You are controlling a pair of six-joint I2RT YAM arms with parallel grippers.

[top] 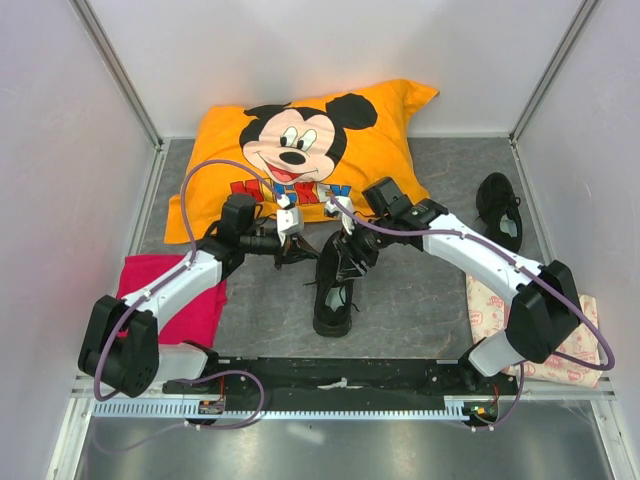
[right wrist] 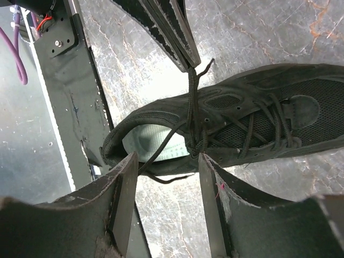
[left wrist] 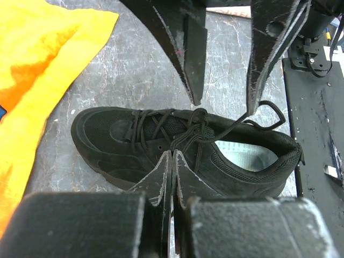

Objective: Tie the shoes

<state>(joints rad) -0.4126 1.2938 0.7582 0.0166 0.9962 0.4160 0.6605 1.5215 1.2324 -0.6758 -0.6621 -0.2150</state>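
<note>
One black shoe lies at mid-table, toe towards the back, pale insole showing. It fills the left wrist view and the right wrist view. My left gripper hangs over the shoe's left side and is shut on a thin black lace, pulled taut up from the eyelets. My right gripper is open over the shoe's right side, and a loose lace loop lies between its fingers. The second shoe lies at the back right, away from both grippers.
An orange Mickey Mouse pillow lies behind the shoe. A red cloth is under my left arm. A pale patterned packet is under my right arm. A black base rail runs along the near edge. Walls close in left and right.
</note>
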